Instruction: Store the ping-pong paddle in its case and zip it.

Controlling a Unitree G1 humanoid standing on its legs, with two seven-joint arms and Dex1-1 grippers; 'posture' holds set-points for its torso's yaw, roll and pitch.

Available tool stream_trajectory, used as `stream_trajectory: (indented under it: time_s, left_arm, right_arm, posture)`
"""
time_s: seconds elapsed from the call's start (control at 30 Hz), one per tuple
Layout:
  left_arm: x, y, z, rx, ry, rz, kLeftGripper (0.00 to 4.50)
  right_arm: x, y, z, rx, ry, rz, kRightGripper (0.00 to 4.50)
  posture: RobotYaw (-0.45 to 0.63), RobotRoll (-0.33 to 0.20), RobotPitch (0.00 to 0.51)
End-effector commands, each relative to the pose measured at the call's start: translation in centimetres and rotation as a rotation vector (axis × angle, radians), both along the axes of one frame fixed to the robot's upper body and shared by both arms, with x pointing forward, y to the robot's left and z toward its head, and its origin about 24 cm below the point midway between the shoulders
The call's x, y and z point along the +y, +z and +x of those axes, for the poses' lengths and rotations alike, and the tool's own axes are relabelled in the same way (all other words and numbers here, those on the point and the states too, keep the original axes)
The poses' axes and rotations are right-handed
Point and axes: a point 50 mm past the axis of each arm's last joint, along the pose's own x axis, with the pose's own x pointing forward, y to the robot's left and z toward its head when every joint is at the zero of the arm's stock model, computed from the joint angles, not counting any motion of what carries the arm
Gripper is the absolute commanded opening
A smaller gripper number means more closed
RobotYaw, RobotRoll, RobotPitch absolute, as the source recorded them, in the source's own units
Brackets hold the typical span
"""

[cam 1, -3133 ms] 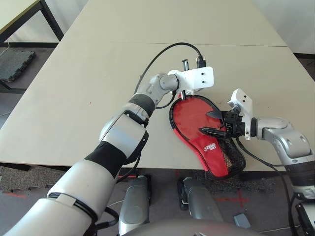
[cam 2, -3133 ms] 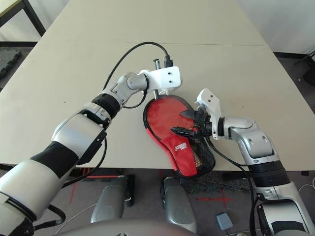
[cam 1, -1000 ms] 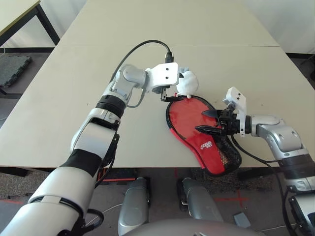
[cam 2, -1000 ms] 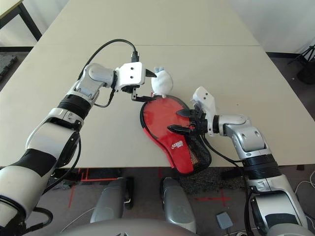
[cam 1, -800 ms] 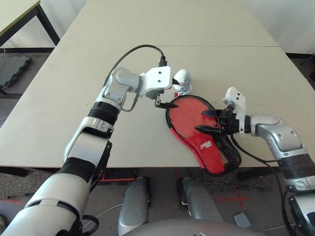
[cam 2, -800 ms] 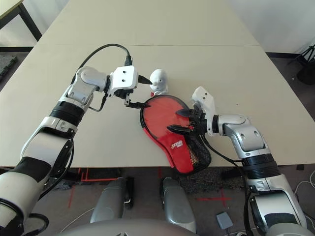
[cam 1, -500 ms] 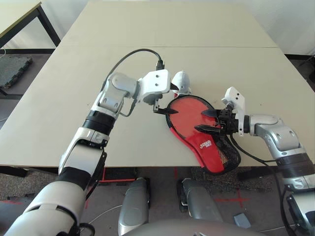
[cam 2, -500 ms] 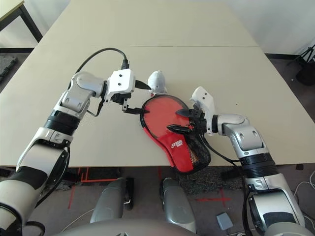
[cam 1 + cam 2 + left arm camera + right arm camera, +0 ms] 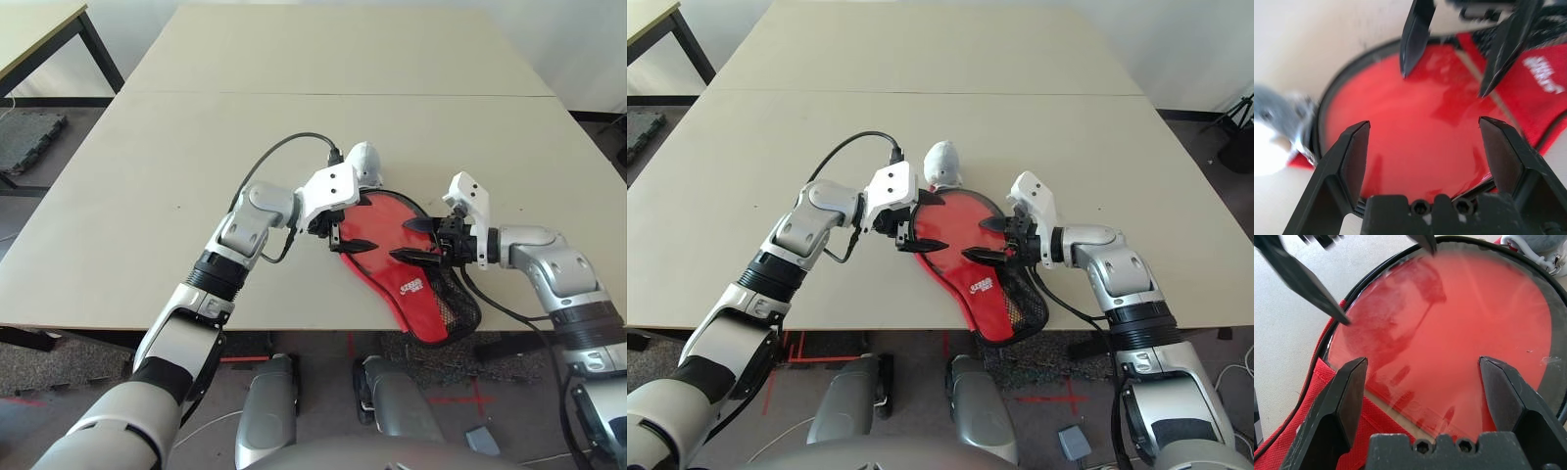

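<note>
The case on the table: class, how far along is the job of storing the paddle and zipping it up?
Done: the paddle looks stored, its red face showing through the clear window of the case.
In hand: nothing is gripped; the left gripper and right gripper are open over the case.
Left: perhaps the zipping; I cannot tell whether the zip is fully closed.

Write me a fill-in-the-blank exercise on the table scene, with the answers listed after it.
1. The case lies on the ____.
2. Beyond the case's rounded end sits a rounded lump coloured mostly ____.
3. The jaws of both the left gripper and the right gripper stand ____.
4. The small logo on the case is ____.

Missing words: table; white; open; white.
</note>
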Motion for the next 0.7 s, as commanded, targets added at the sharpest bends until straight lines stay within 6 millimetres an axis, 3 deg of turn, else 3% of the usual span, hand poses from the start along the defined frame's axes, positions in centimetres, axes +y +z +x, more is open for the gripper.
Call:
stream_trajectory:
  time_s: [0.03, 0.23, 0.53, 0.7]
  left_arm:
    - [0.3, -1.1, 0.5, -0.060, 0.000, 0.109, 4.45]
    - [0.4, -1.7, 0.6, -0.084, -0.052, 0.183, 4.45]
    - [0.0, -2.2, 0.3, -0.068, -0.075, 0.184, 4.45]
    - [-0.2, -2.3, 0.0, -0.061, -0.085, 0.175, 4.45]
  right_arm:
    - [-0.6, -2.2, -0.8, 0.113, -0.012, -0.058, 4.50]
    - [-1.1, -0.6, -0.4, 0.073, -0.016, -0.034, 4.50]
    - [-1.7, 5.1, 1.5, -0.058, -0.093, 0.150, 4.50]
    - [-0.3, 6.9, 3.3, -0.142, -0.189, 0.231, 4.50]
  posture:
    - [0.07, 0.000, 0.151]
    - [0.06, 0.000, 0.155]
    - [0.06, 0.000, 0.167]
    - [0.08, 0.000, 0.173]
